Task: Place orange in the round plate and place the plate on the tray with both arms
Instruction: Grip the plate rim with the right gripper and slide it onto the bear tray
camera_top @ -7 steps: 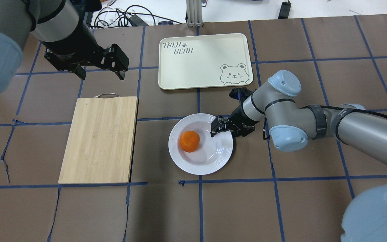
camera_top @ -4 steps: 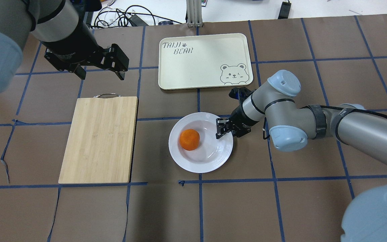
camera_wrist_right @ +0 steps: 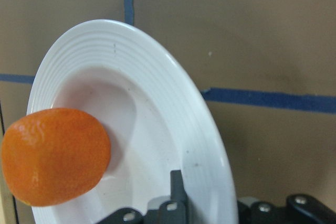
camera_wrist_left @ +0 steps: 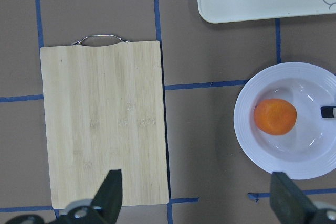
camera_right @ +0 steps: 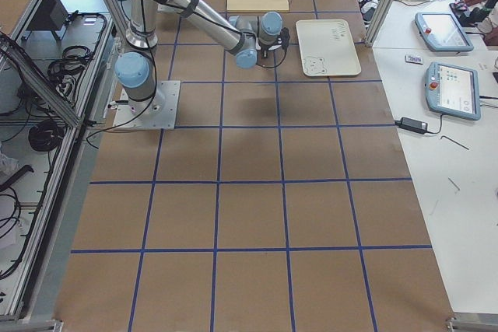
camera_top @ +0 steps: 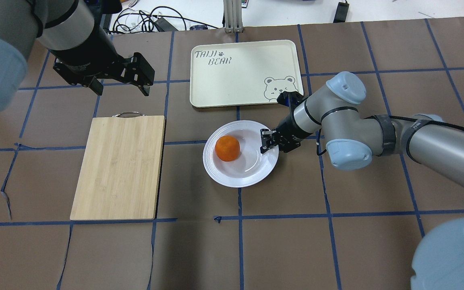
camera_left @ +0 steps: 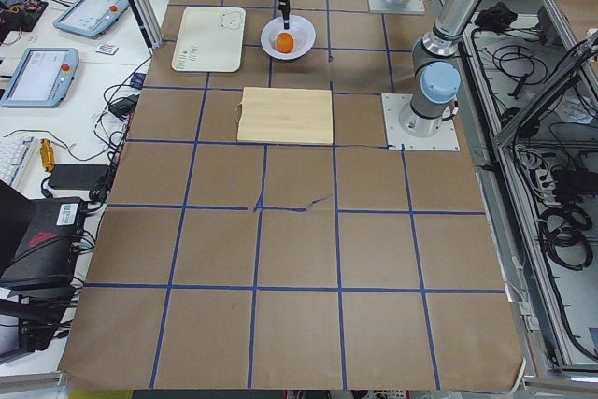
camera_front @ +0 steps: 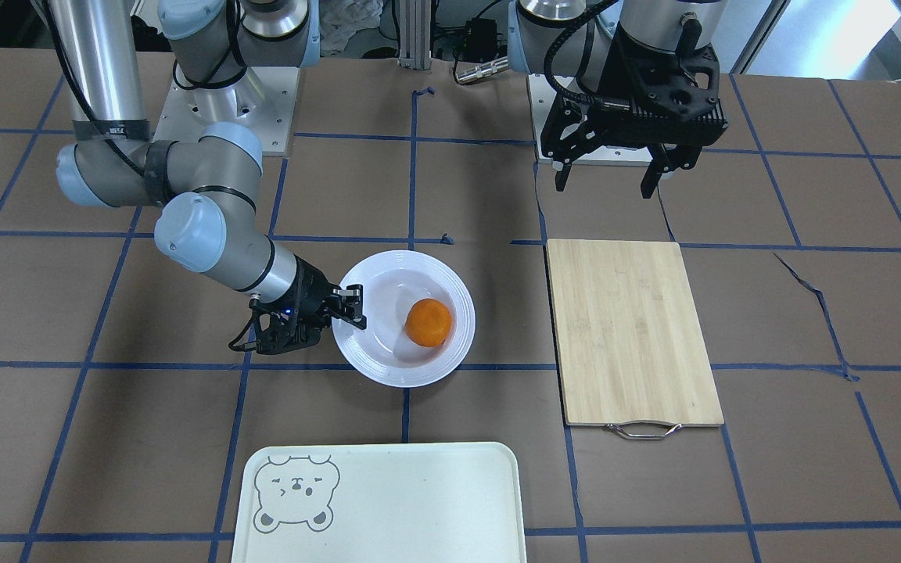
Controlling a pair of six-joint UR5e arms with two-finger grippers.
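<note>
The orange [camera_top: 227, 148] lies in the sunken centre of the white round plate [camera_top: 232, 180], left of the middle. My right gripper [camera_top: 265, 143] is shut on the plate's right rim, one finger [camera_wrist_right: 177, 187] over the inside, the other hidden beneath. The plate sits just short of the tray [camera_top: 240, 76], which lies empty at the far side with a bear face in its corner. In the front view the orange [camera_front: 428, 322], plate [camera_front: 400, 378] and right gripper [camera_front: 353, 306] show the same hold. My left gripper [camera_top: 122, 89] hangs open above the table, holding nothing.
A bamboo cutting board [camera_top: 119, 167] with a metal handle lies left of the plate, below the left gripper. Cables and a metal post stand beyond the table's far edge. Brown table cover with blue tape lines surrounds everything.
The right gripper's fingers closed on the plate's rim, then the arm carried the plate and orange toward the tray. The left arm has not moved.
</note>
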